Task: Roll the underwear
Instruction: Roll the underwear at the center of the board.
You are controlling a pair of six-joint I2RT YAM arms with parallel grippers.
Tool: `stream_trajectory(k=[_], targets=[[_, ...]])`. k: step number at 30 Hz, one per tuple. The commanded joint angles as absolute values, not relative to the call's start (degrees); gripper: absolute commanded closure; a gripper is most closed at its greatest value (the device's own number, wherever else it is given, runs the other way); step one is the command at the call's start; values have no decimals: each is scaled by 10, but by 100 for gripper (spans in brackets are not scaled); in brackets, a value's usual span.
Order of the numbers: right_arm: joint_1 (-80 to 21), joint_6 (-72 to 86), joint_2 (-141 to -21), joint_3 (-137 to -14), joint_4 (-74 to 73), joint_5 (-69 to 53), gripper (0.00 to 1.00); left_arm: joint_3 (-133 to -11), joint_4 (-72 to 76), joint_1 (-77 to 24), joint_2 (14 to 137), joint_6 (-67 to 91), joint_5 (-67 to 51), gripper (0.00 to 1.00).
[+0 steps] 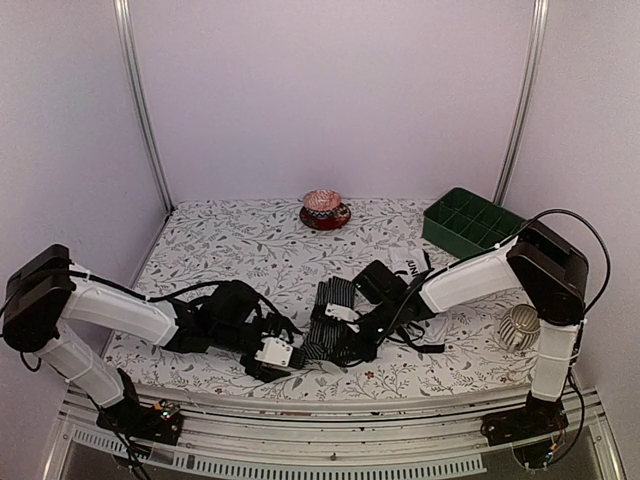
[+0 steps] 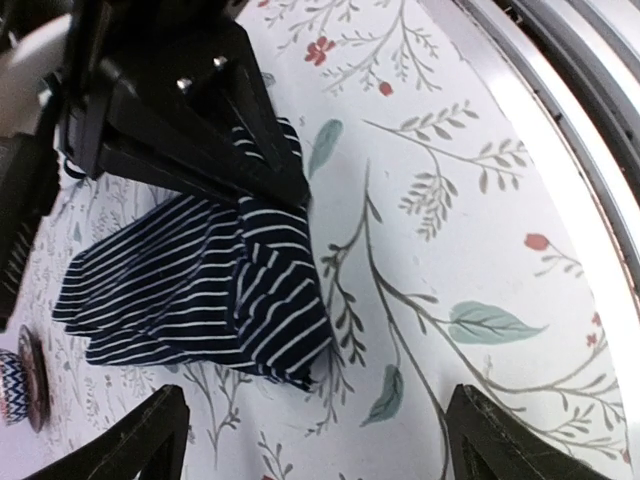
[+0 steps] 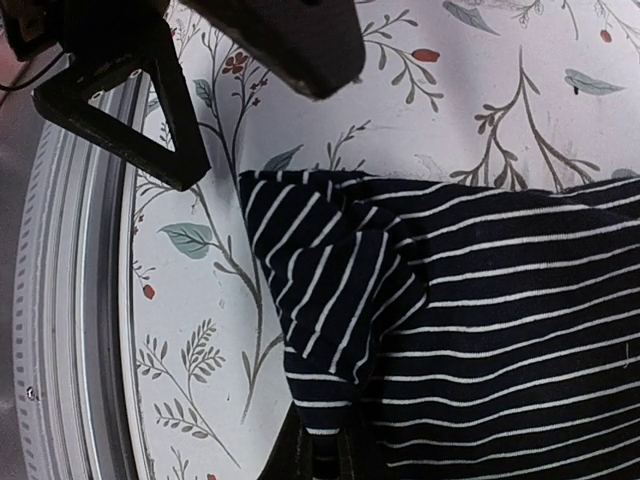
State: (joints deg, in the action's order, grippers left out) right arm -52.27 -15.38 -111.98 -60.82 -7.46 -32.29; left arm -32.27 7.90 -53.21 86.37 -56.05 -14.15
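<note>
Where right tool (image 3: 322, 458) pinches, striped underwear (image 3: 480, 300) lies folded.

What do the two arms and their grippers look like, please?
The left arm and the right arm have white rounded links between bulky black joints, with thin black cables looping alongside. The left gripper and right gripper are mostly black.
</note>
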Motion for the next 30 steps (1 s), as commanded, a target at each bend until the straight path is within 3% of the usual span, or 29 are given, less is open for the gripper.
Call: stream_trajectory(k=[1,10,16,25,30], targets=[[-503,-132,-1151,-613,-129,-362,97,-320,185,-558,869,-570,-89,9],[-498,-130,-1165,-622,-135,-369,97,-321,249,-628,929,-582,-14,22],[-498,-130,-1163,-620,-135,-365,97,-327,295,-647,993,-572,48,25],[-497,-131,-1164,-620,-137,-364,97,-341,300,-668,1054,-553,116,44],[-496,-131,-1165,-620,-138,-365,97,-345,301,-668,1081,-552,137,61]])
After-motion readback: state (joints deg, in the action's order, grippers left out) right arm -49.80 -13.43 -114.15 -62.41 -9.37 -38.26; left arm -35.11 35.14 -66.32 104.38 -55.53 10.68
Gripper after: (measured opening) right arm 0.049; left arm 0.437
